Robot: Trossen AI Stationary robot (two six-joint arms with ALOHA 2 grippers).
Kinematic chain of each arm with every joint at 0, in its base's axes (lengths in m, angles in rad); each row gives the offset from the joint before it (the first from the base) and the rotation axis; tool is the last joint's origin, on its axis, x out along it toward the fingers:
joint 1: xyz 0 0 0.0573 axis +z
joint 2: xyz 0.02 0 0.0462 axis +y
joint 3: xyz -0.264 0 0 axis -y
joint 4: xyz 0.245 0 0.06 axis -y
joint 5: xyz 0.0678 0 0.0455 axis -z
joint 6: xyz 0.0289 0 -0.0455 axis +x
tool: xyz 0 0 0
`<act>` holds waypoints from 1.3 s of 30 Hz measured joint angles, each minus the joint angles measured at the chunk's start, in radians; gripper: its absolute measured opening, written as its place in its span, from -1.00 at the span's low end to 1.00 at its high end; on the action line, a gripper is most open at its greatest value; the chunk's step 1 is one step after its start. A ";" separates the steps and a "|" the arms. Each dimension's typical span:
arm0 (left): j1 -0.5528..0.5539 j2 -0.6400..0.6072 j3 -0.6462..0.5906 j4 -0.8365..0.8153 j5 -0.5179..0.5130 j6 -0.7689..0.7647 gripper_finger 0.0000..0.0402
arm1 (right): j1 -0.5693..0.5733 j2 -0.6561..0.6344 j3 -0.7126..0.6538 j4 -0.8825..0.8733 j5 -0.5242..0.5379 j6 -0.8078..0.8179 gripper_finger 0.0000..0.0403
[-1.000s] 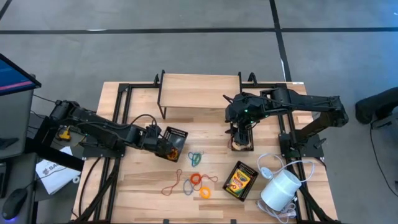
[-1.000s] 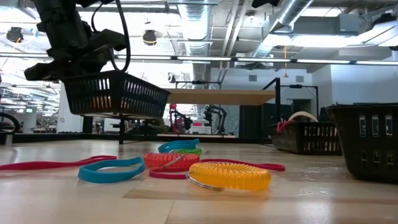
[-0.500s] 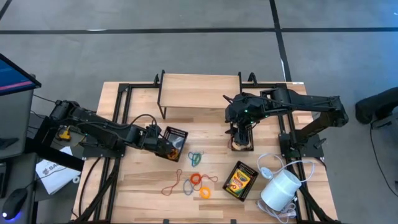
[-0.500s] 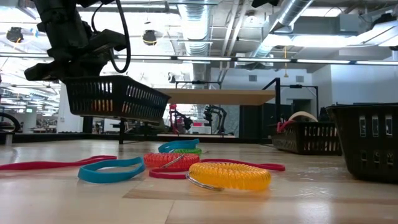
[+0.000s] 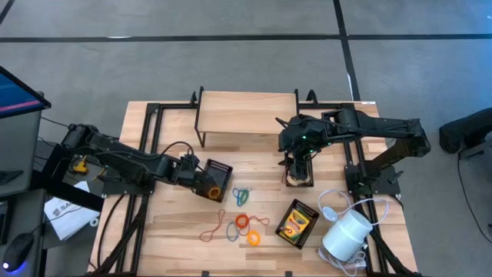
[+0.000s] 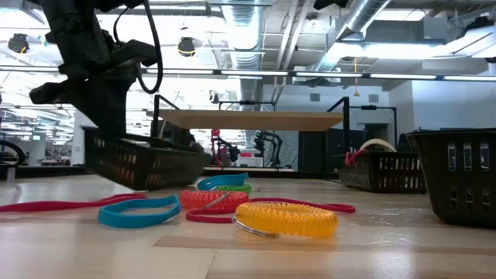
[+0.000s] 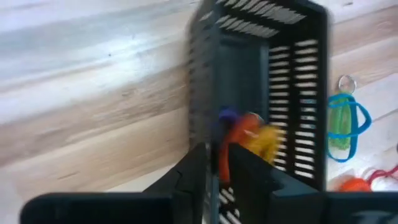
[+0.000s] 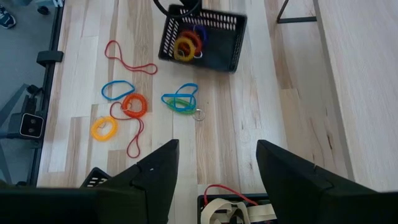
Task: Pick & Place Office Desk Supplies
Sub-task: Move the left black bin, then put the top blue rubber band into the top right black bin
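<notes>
My left gripper (image 5: pixel 194 174) is letting go of a black mesh tray (image 5: pixel 214 178), which holds orange, yellow and purple loops (image 7: pixel 249 134). In the low view this tray (image 6: pixel 143 159) is tilted, low over the table. Several more loops (image 5: pixel 240 223) lie flat on the wood, with a blue-green pair (image 8: pixel 181 99) among them. A yellow-and-green crayon box (image 5: pixel 296 223) lies in a second black tray near the right front. My right gripper (image 8: pixel 217 162) is open, hovering over a third tray (image 5: pixel 298 178) that holds loops. My left gripper is releasing the tray's side wall (image 7: pixel 208 163), one finger (image 7: pixel 249 177) inside the tray and the other (image 7: pixel 186 180) outside. It comes slanting down from the table's left. The tray is dropping, tilted, from the opening fingers. I cannot tell whether its low edge (image 6: pixel 128 182) touches the table.
A white cylinder (image 5: pixel 346 235) with a white cord sits at the right front corner. A raised wooden shelf (image 5: pixel 247 111) stands at the far middle. Black frame rails (image 5: pixel 150 138) run along both sides. The crayon-box tray (image 6: pixel 457 178) looms at the right of the low view.
My left gripper has started to open, letting the mesh tray down from well above the table to just over it. The tray has tipped further, so its free end has dropped toward the wood. The loops have stayed inside it. My right arm has kept still.
</notes>
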State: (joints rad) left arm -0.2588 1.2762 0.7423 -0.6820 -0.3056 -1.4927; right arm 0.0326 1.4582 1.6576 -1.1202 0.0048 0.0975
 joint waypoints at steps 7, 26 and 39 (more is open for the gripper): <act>0.000 0.000 -0.066 0.113 0.042 -0.039 -0.47 | 0.000 0.000 0.000 0.000 0.000 0.000 0.05; 0.003 -0.048 -0.069 0.144 0.021 -0.060 -0.58 | -0.003 0.000 0.000 0.002 0.000 -0.001 0.05; 0.006 -0.276 -0.068 0.664 -0.182 0.261 -0.82 | -0.003 0.001 0.001 0.009 0.000 -0.003 0.05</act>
State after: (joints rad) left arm -0.2527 1.0001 0.6740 -0.0177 -0.4873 -1.2321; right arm 0.0299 1.4589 1.6585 -1.1117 0.0047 0.0944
